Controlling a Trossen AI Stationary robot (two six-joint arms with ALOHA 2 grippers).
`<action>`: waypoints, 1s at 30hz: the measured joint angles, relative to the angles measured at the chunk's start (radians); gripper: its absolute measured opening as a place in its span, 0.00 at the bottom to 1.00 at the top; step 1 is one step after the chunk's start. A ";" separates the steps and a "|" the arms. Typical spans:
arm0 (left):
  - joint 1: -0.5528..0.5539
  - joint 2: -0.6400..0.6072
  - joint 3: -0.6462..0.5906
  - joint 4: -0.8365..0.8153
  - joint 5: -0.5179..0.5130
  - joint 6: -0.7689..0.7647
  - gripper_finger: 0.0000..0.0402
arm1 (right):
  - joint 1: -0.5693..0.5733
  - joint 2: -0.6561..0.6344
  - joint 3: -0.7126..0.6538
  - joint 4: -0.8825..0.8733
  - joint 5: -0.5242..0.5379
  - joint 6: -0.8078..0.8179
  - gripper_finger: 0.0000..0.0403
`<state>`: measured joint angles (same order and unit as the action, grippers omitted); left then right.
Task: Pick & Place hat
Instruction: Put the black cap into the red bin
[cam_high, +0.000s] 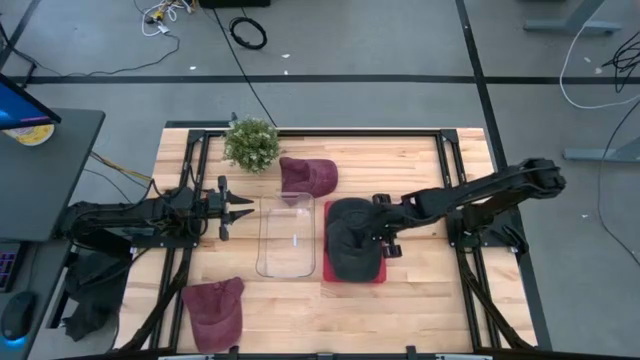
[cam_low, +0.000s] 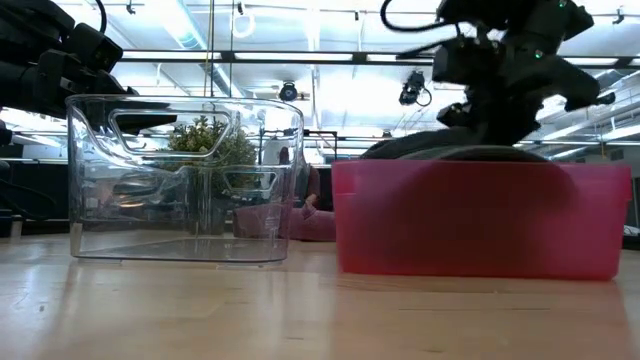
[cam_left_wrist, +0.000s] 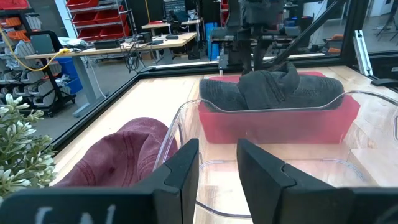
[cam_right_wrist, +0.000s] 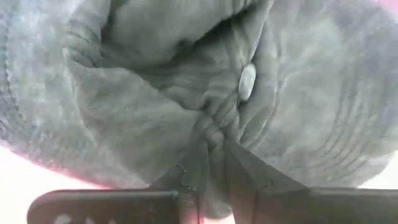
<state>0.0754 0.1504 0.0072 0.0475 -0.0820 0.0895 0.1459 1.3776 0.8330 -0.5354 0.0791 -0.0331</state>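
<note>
A dark grey hat (cam_high: 350, 240) lies in a red bin (cam_high: 355, 277) right of centre, on top of more dark grey cloth. My right gripper (cam_high: 372, 235) reaches into that bin from the right and is shut on the hat; its wrist view fills with grey cloth (cam_right_wrist: 155, 81). My left gripper (cam_high: 245, 210) hovers open just left of an upright clear plastic bin (cam_high: 287, 235), touching nothing. One maroon hat (cam_high: 307, 177) rests on the table behind the clear bin, and another (cam_high: 213, 312) lies near the front left edge. My right gripper pinches a bunched fold of the grey hat's crown (cam_right_wrist: 211, 134) between its two fingers, close to the top button (cam_right_wrist: 247, 81). The fingers come from above, slanting in from the table's right. The crown is drawn up into a peak (cam_left_wrist: 273, 84) while the rest of the hat lies in the red bin.
A small potted plant (cam_high: 251, 143) stands at the far edge behind the left maroon hat's side. The clear bin (cam_low: 185, 180) and red bin (cam_low: 480, 220) stand side by side mid-table. Bare wood lies at the front centre and far right.
</note>
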 joint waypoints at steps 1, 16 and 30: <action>0.000 0.000 0.000 0.000 0.000 0.000 0.29 | 0.000 -0.001 0.000 0.026 0.022 0.002 0.15; 0.000 0.000 0.000 0.000 0.000 0.000 0.29 | -0.038 0.036 0.002 0.247 0.166 0.029 0.11; 0.000 0.000 0.000 0.000 0.000 0.000 0.29 | -0.095 0.205 0.006 0.336 0.095 0.048 0.10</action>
<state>0.0757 0.1501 0.0074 0.0475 -0.0818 0.0895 0.0510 1.5831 0.8385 -0.1993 0.1737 0.0153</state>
